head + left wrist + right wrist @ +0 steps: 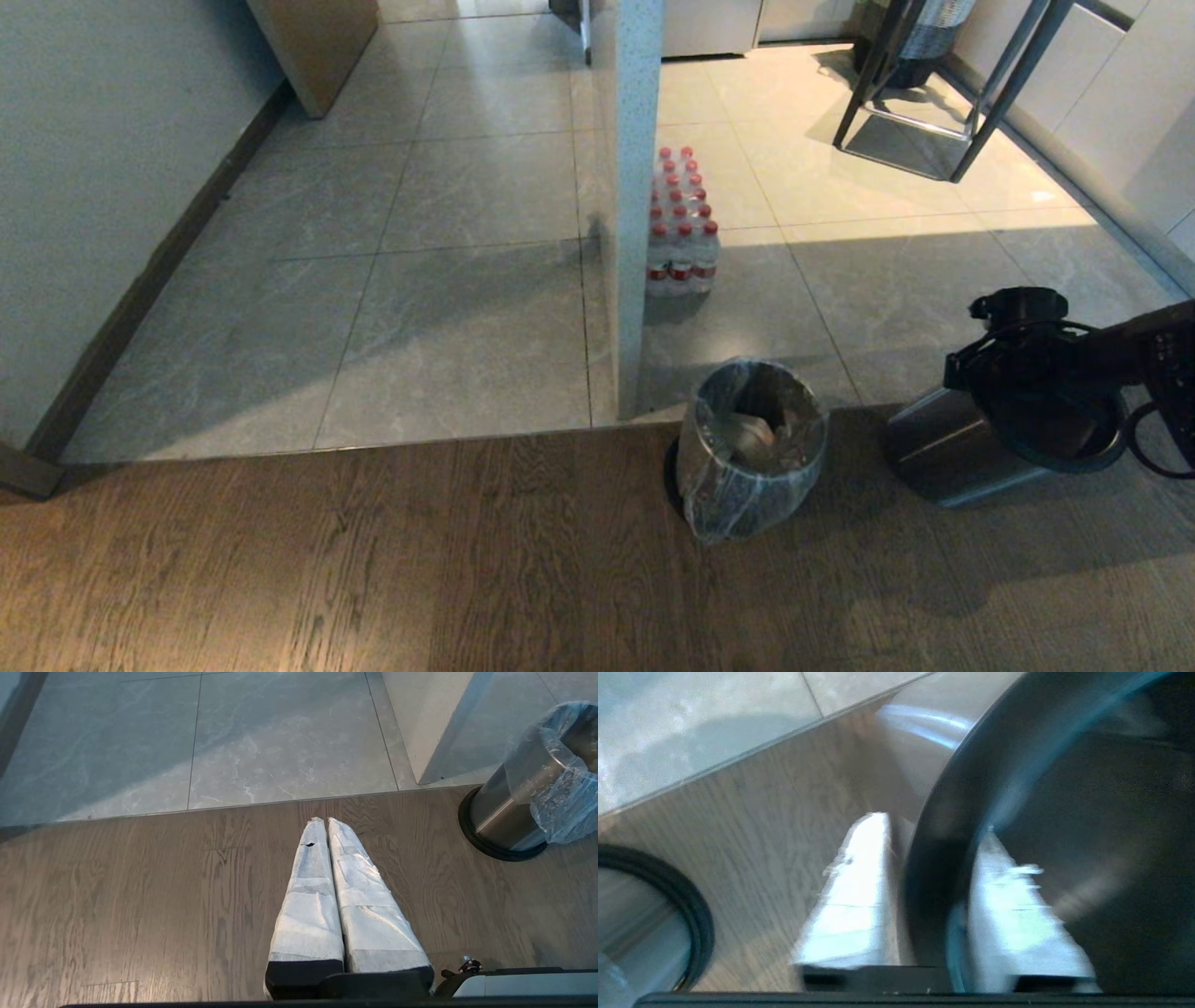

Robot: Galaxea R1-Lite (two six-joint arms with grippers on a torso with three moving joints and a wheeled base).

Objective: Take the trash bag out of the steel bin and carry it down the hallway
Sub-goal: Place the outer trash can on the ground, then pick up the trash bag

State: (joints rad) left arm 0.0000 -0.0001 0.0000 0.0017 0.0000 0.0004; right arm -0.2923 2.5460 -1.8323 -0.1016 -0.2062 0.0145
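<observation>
The clear trash bag (747, 490) lines the steel bin (504, 812), which stands upright on the wood floor at the tile edge, with brownish scraps inside. The bag's rim (560, 807) folds over the bin's top. To its right a second steel cylinder (943, 448) with a black top ring (952, 812) leans tilted. My right gripper (934, 823) is astride that ring, one finger outside and one inside, with a sliver of gap at the outer finger. My left gripper (322, 820) hangs shut and empty over the wood floor, left of the bin.
Just behind the bin rises a speckled partition post (630, 187), with a shrink-wrapped pack of red-capped bottles (681, 238) beside it. Grey hallway tiles (448, 280) run ahead on the left between the wall's dark baseboard (140, 289) and the post. A metal frame (934, 103) stands at the far right.
</observation>
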